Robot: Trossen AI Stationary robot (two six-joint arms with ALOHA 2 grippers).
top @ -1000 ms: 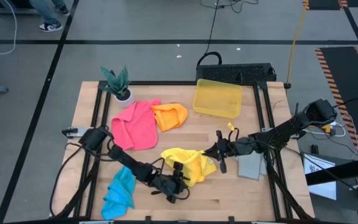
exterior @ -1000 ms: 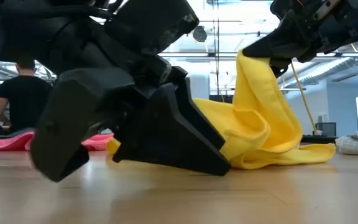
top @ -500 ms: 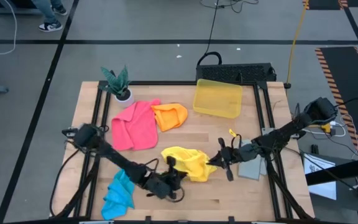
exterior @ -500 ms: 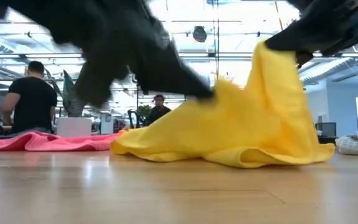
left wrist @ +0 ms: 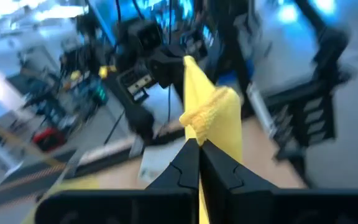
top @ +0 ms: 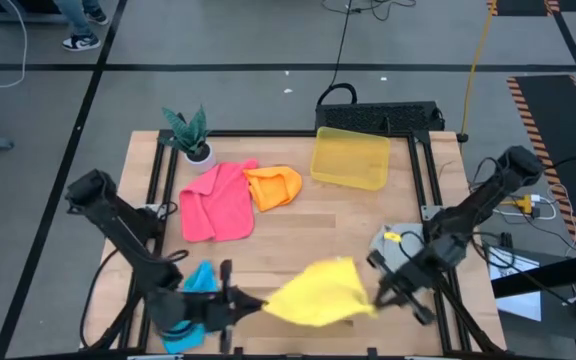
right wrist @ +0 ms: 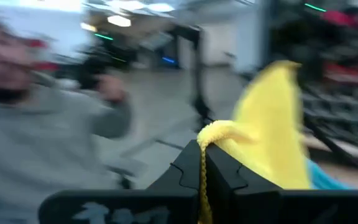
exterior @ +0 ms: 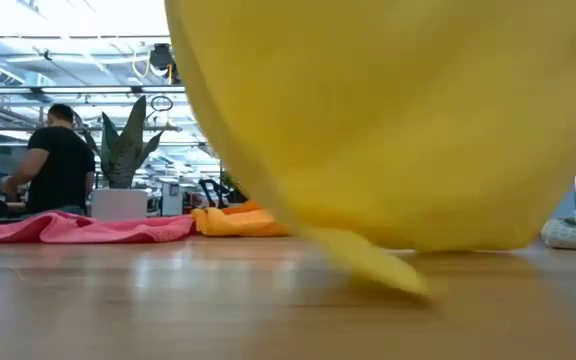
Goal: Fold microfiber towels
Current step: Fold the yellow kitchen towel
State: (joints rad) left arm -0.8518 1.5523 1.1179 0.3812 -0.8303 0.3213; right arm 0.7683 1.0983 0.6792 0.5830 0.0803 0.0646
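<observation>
The yellow towel hangs spread between my two grippers near the table's front edge. My left gripper is shut on its left end and my right gripper is shut on its right end. In the low view the yellow towel fills the upper picture, and its lower flap hangs close to the tabletop. The pink towel and the orange towel lie at the far left. The blue towel lies under my left arm. The grey towel lies on the right. My left gripper pinches a bunched edge of the yellow towel between its two fingers, coming level from the table's left. The cloth stands out past the fingertips and runs away toward the other arm. My right gripper pinches a gathered edge of the towel between its two fingers, roughly level from the table's right. A thin fold sits in the slit between the fingers, and the rest of the cloth runs off toward my left arm.
A translucent yellow bin stands at the far middle, and a potted plant at the far left corner. Bare wood lies in the table's middle. A person stands in the room beyond the table.
My left gripper has shut on the yellow towel's edge. Both grippers have risen and drawn toward the near edge, the left going leftward and the right rightward. The towel, which lay heaped on the table, is lifted and spread out between them.
</observation>
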